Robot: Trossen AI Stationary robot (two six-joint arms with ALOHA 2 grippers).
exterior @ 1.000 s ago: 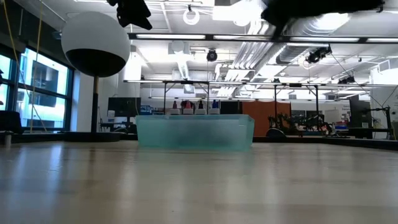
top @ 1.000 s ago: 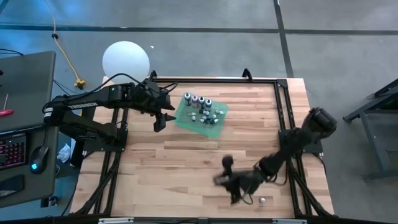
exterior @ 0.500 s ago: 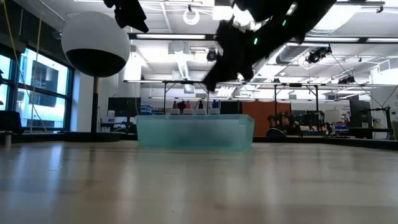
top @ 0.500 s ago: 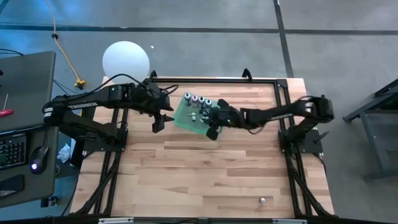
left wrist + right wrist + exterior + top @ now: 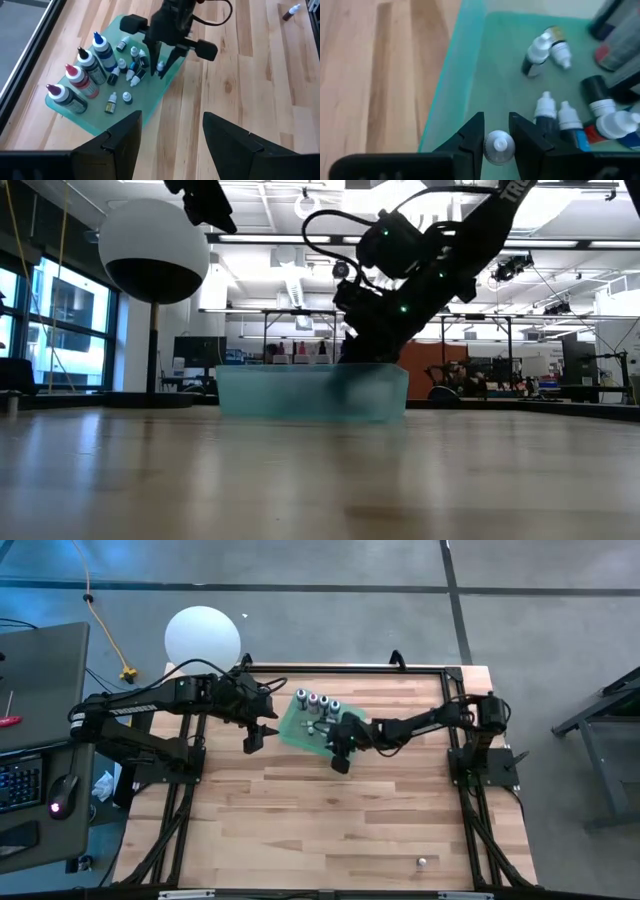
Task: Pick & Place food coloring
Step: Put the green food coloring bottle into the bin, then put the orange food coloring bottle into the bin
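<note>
Hidden or unclear: in the low view the tray (image 5: 312, 392) shows only as a cloudy teal wall, its contents masked, and my right arm darkens its right half. In my right wrist view the tall bottles are cut off at the frame edge. From above, the small bottles are too tiny to count.

Globe (image 5: 202, 636): large, smooth, white sphere, off the table's far left corner.

Left gripper (image 5: 252, 736): hangs over bare wood just left of the tray, two dark fingers spread wide, holding nothing.

Tray: translucent green plastic, shallow, rectangular, lying askew on the table's far middle.

Tall bottles (image 5: 82, 75): four greyish cylinders with pointed caps, upright in a row along the tray's far side; caps pink, red and blue.

Small bottles (image 5: 131, 72): whitish caps on dark or coloured bodies, scattered over the tray floor, several lying on their sides.

Right gripper (image 5: 496, 140): lowered inside the tray at its near right edge, fingers narrowed onto one small bottle, its white cap (image 5: 498, 144) showing between them.

Stray bottle (image 5: 422, 862): one small one, alone near the table's front right corner, well apart from the tray.

Table (image 5: 300, 810): pale wood planks, visible grain, dark metal frame.

Room: grey floor; beyond, an open hall with ceiling lights, windows and benches.
</note>
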